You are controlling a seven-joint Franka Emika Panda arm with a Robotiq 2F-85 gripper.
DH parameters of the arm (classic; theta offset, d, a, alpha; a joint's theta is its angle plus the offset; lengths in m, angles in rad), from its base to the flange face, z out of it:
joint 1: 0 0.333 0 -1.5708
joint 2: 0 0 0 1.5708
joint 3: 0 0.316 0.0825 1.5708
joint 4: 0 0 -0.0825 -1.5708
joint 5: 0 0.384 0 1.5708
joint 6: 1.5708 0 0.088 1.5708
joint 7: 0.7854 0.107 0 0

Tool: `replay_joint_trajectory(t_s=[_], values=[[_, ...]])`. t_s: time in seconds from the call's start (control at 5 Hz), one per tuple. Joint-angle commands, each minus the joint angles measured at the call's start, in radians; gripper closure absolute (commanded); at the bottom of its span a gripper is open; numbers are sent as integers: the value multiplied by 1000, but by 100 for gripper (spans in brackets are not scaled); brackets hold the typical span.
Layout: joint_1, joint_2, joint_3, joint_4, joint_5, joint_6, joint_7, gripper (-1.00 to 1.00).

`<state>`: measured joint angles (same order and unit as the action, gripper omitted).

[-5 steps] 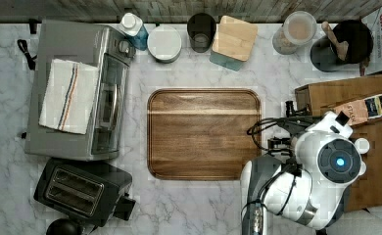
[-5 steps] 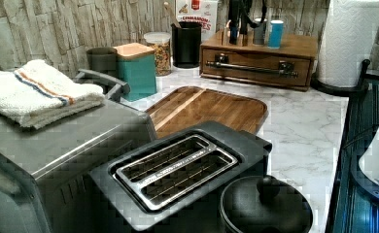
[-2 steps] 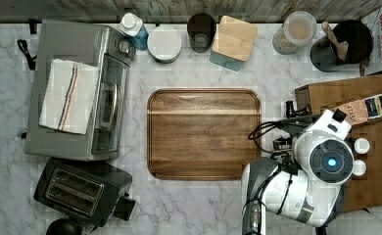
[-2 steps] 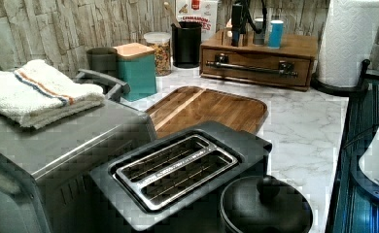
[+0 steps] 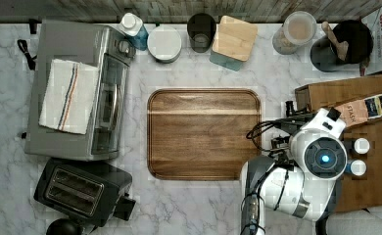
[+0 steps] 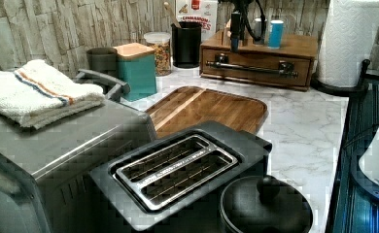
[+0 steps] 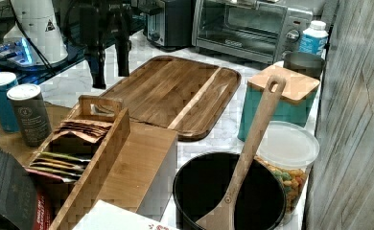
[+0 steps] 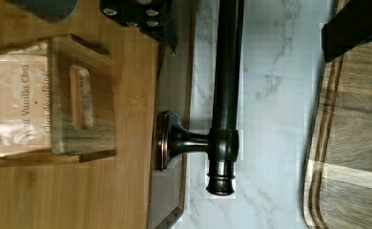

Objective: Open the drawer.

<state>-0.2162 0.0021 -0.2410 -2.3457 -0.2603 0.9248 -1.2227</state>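
Hanging above the black bar handle (image 8: 226,95) of the drawer (image 6: 255,65), the gripper (image 7: 109,50) has its two dark fingers (image 7: 97,57) spread apart, and nothing is held between them. In the wrist view the handle runs between the two finger ends, one over the wooden cabinet top and the other over the marble side, and one post (image 8: 174,140) joins the bar to the drawer front. In the left view the drawer sits at the far end of the marble counter (image 6: 299,126), with its front flush with the box cabinet (image 6: 294,43), so it looks closed. The gripper comes down in the left view near the left post of the handle, but I cannot tell if it touches the bar. On top of the cabinet stand two small cans (image 7: 17,110) and a wooden tea holder (image 7: 87,143) with tea bags inside. The rounded wooden tray (image 5: 203,134) lies flat in the middle of the counter, just beside the cabinet. At the top view's left there is a toaster oven (image 5: 81,93) with a folded towel (image 5: 66,98) on it, and a black toaster (image 5: 81,191) lies below it. A teal box with wooden lid (image 7: 281,103), a jar (image 7: 283,158) and a black pot with a wooden spoon (image 7: 245,163) stand along the wall. A paper towel roll (image 6: 350,41) stands at the left view's right of the cabinet.
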Motion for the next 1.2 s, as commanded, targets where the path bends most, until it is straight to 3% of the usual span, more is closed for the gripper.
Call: replay_joint_trajectory(t_s=[0.2,0.4,0.6,0.8,1.0,1.2], values=[[-35,96,-31,-20,36,72,18,-100],[-42,139,-27,-24,69,134,13,-100],[-35,155,-32,-45,41,188,55,-100],[-43,198,-15,-8,81,147,11,-100],[-35,214,-27,-14,46,178,32,-100],[-67,231,-5,-9,45,201,3,-100]])
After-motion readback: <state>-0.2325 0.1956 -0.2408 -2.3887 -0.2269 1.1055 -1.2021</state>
